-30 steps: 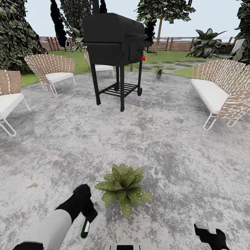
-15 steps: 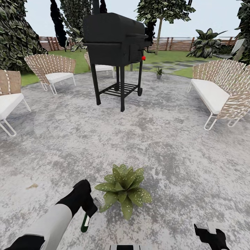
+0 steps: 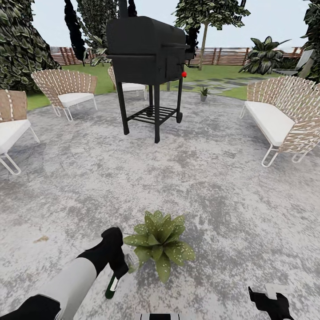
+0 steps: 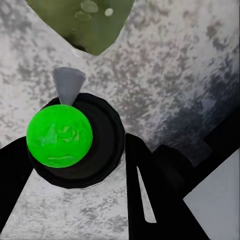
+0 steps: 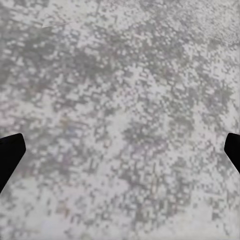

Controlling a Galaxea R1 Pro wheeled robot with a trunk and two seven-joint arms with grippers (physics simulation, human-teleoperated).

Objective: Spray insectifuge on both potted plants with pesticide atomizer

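A: What is cut off? The right gripper point(image 3: 269, 302) runs off the head view's lower edge, and its fingertips point(image 5: 11, 152) barely enter the wrist view.

B: And hidden? The near plant point(image 3: 161, 242) covers its own pot; the far plant point(image 3: 204, 92) is too small to detail.

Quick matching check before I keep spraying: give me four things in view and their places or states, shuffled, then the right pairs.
Things:
1. pesticide atomizer
2. near potted plant
3. far potted plant
4. right gripper

Places or states:
A. at the patio's far edge by the stepping stones
B. open over bare paving
C. held in the left gripper
D. whitish specks on its leaves

Pairs: 1-C, 2-D, 3-A, 4-B
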